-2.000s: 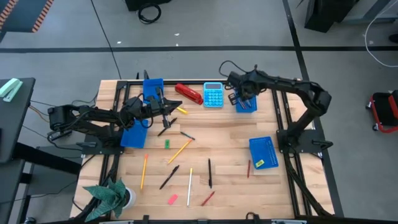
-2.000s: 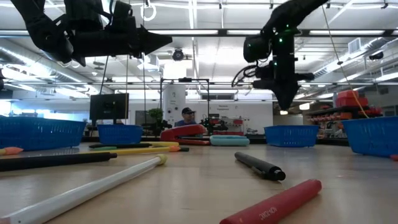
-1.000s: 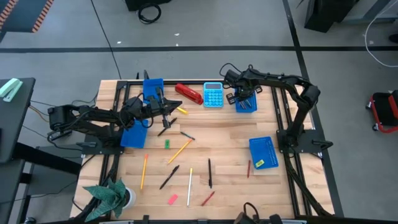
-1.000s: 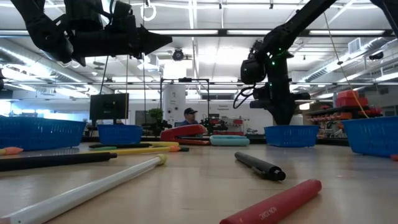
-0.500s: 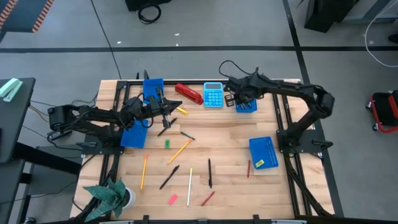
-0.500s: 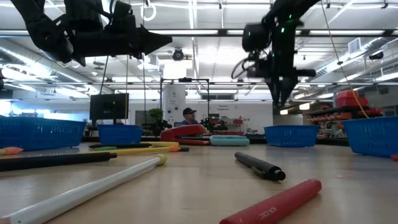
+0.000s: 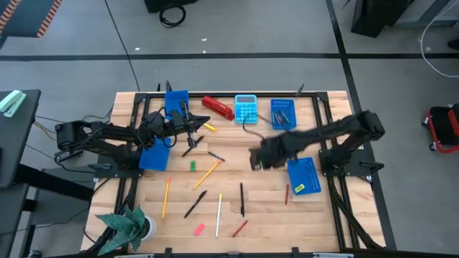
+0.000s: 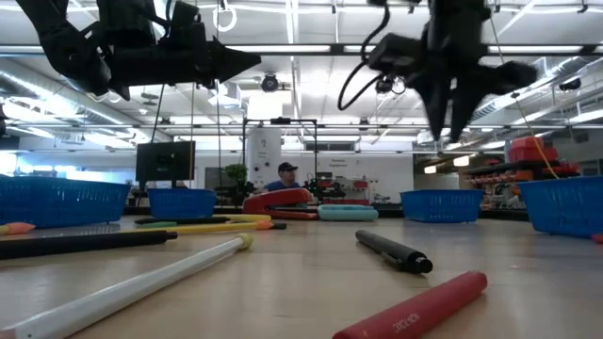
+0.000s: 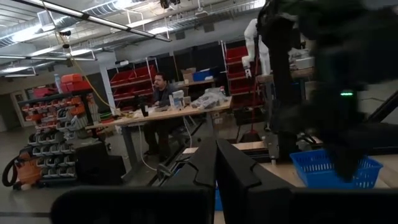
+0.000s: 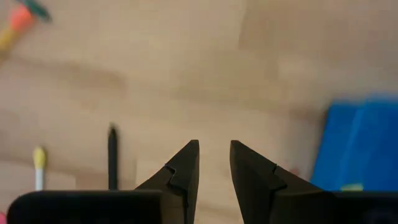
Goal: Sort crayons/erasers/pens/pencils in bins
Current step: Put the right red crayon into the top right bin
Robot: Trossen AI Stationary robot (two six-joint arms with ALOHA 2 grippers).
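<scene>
- I hold the right tool (image 7: 256, 159) above mid-counter, beside the near right bin (image 7: 304, 176). In the right wrist view its fingers (image 10: 184, 169) stand a narrow gap apart, with nothing between them.
- My likely next pick is the black pen (image 7: 242, 198), which lies on the bare wooden counter (image 7: 258, 218) between the white pencil (image 7: 219, 214) and the red crayon (image 7: 287, 193).
- Its long axis runs front to back across the counter, one end toward the calculator (image 7: 246, 109), the other toward the counter's near edge. I cannot tell which end is the tip.
- To do this well, I judge I should turn the wrist so the fingers close across the barrel, centre over its middle, and descend straight so it doesn't roll.
- The far right bin (image 7: 282, 113) already holds dark sticks, so that seems to be where it should go.
- The left tool (image 7: 195, 124) waits closed and empty above the far left bin (image 7: 174, 101).
</scene>
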